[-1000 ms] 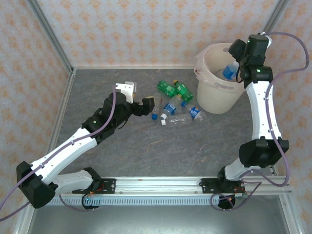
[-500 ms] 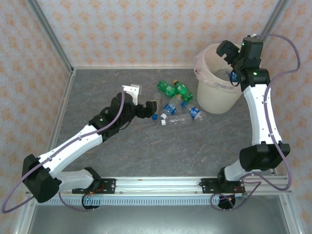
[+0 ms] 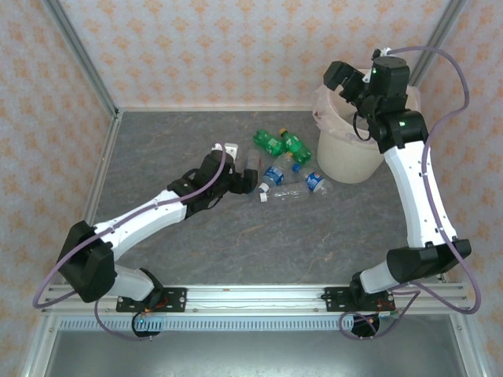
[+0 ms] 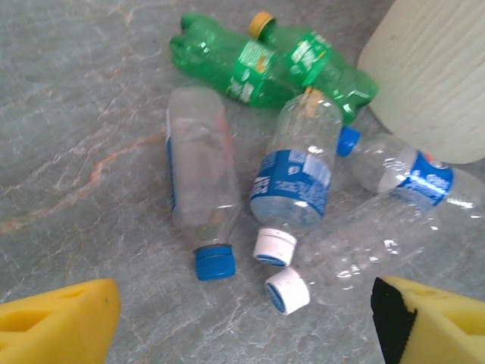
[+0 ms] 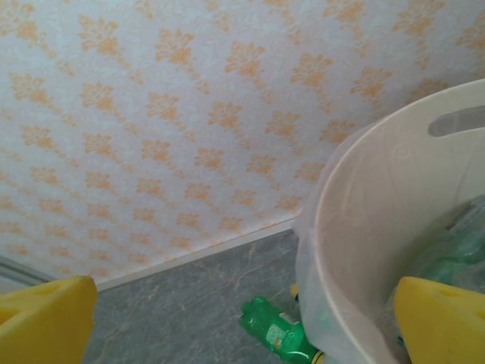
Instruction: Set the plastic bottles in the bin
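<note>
Your right gripper (image 5: 244, 312), spread wide and empty, sits above the far rim of the one bin (image 3: 346, 161) at far right. Your left gripper (image 4: 244, 312), also spread and empty, hangs just near of six plastic bottles (image 3: 277, 174) lying left of the bin: four clear bottles (image 4: 198, 174), two green bottles (image 4: 235, 64).

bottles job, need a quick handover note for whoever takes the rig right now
Left gripper: open, empty, low over the loose bottles.
Right gripper: open, empty, by the bin rim.
Six bottles lie on the table beside the bin: two green, four clear.
Done: at least one green bottle is in the bin.
Left: those six.
</note>
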Available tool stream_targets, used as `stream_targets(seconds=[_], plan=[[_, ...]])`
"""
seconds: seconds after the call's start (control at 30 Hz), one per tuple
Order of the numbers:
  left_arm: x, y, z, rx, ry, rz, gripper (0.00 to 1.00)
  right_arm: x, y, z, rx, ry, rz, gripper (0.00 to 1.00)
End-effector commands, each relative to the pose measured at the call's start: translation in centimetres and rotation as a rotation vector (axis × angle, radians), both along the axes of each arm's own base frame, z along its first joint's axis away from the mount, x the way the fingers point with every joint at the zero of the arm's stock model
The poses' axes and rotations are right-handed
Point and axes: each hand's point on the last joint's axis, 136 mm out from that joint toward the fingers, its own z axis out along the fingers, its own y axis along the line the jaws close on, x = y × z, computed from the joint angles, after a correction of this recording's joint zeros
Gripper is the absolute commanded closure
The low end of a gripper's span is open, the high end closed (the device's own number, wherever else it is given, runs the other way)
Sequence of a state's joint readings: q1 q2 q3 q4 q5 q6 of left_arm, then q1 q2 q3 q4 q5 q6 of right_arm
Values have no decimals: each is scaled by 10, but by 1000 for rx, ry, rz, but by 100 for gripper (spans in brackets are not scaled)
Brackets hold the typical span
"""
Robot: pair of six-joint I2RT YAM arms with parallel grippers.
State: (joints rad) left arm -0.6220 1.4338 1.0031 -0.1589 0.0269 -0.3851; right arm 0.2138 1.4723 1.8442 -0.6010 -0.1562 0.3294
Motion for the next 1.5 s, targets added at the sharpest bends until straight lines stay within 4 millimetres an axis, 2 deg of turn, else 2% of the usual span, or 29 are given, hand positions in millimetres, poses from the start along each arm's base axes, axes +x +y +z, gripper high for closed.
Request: stream_targets(seconds=[0.0, 0.1, 0.4, 0.7, 0.87, 1.07, 1.47], plan=[[14, 8, -14, -36, 76, 50, 17, -15, 5, 18, 24, -27, 25, 0], [21, 8, -31, -51, 125, 57, 19, -15, 9, 14, 29, -18, 32, 0], [51, -8, -55, -8, 178, 43, 21, -20, 23, 8, 53, 1, 74, 0], [78, -12, -103, 74, 268, 72, 23, -25, 28, 5, 52, 9, 91, 0], [88, -10, -123, 104, 294, 99, 22, -28, 26, 1, 42, 13, 86, 0], [93, -16, -135, 112, 308, 80, 23, -30, 25, -1, 41, 15, 82, 0], [97, -14, -150, 150, 324, 67, 24, -28, 30, -12, 53, 33, 103, 0]])
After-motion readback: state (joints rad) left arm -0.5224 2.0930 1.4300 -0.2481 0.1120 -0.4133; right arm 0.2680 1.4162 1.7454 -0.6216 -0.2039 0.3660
